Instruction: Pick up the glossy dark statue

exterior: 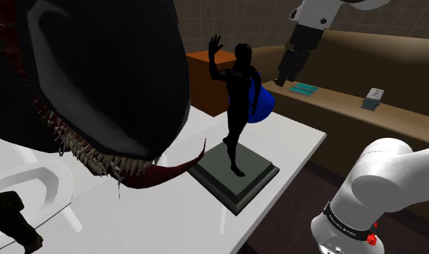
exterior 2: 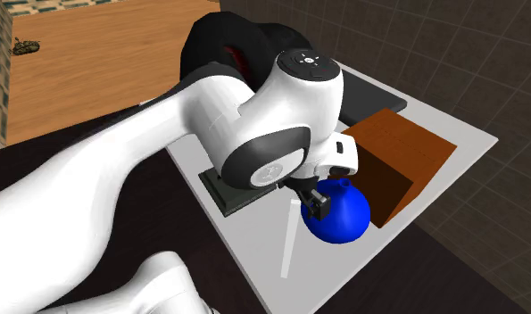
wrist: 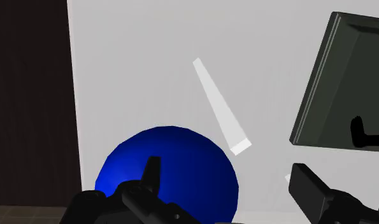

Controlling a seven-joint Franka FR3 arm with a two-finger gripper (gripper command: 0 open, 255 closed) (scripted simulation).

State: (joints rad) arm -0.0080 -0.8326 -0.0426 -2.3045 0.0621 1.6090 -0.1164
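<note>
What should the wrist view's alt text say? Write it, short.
The open black gripper hangs over a white table, with a blue round object under one finger. The dark statue's base lies by the other finger, and a thin white strip lies between the two.

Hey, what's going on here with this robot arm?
The white arm is going for the dark statue, which stands on its square base on the white table. Nothing is held yet. The gripper hangs above a blue round object beside the statue, its fingers open and empty.
</note>
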